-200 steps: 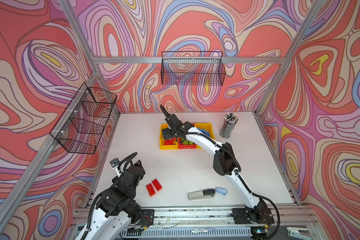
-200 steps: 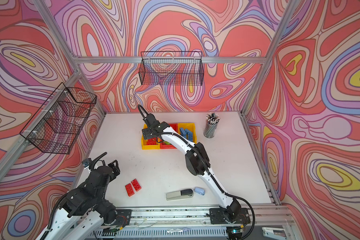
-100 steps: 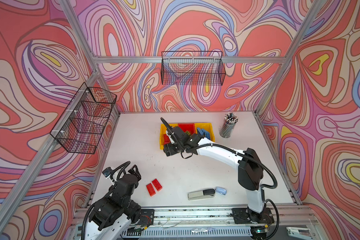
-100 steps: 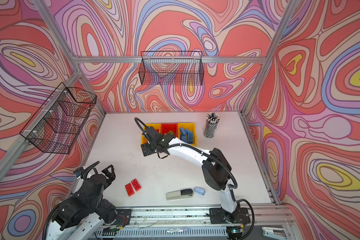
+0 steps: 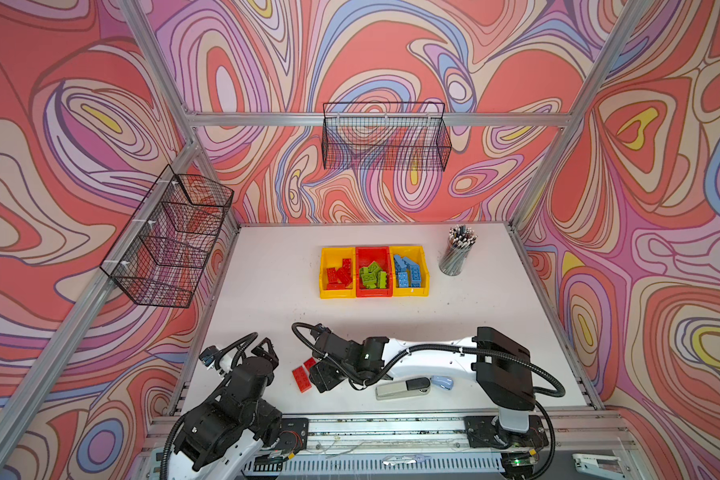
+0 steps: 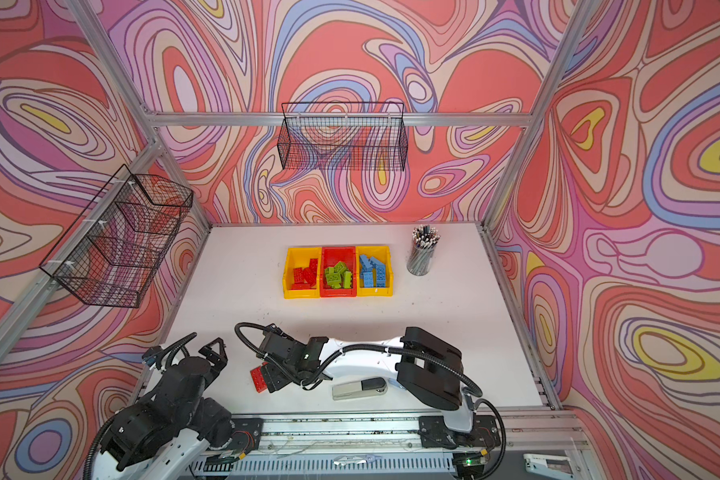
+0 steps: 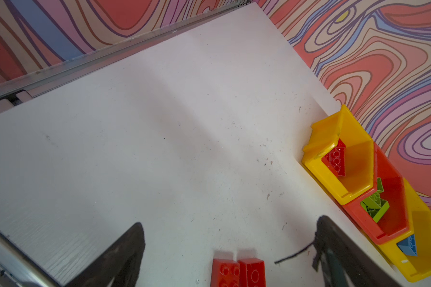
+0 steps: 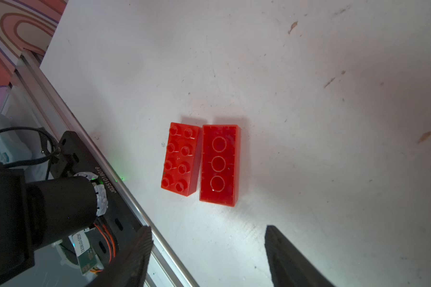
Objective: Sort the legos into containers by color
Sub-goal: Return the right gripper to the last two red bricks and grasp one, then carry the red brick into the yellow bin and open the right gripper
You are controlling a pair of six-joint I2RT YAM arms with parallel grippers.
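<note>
1. Right gripper (image 8: 207,251): my fingers (image 8: 139,248) stand partly apart with bare table (image 5: 267,291) between them. I have hold of nothing.
2. Position, right: in both top views my right gripper (image 5: 323,376) sits low at the near edge of the table, reaching across to the left of centre, just beside two loose red legos.
3. Loose legos: the studs-up red brick (image 8: 181,159) and the studs-down red brick (image 8: 219,165) lie flat, long sides touching. In the right wrist view both lie ahead of my fingertips, not between them.
4. Left gripper (image 7: 230,238): jaws wide apart, nothing held. In a top view it (image 5: 262,349) is raised near the table's left edge, apart from the loose pair.
5. Containers: three bins stand side by side, touching, toward the back of the table. The left-end yellow bin (image 5: 337,294) holds sorted red bricks (image 5: 339,272). The red bin (image 5: 373,293) holds green bricks (image 5: 373,274). The right-end yellow bin (image 5: 410,292) holds blue bricks (image 5: 408,270).
6. Other items: a stapler (image 5: 402,387) lies near my right forearm; a pencil cup (image 5: 456,257) stands just beside the right-end yellow bin.
</note>
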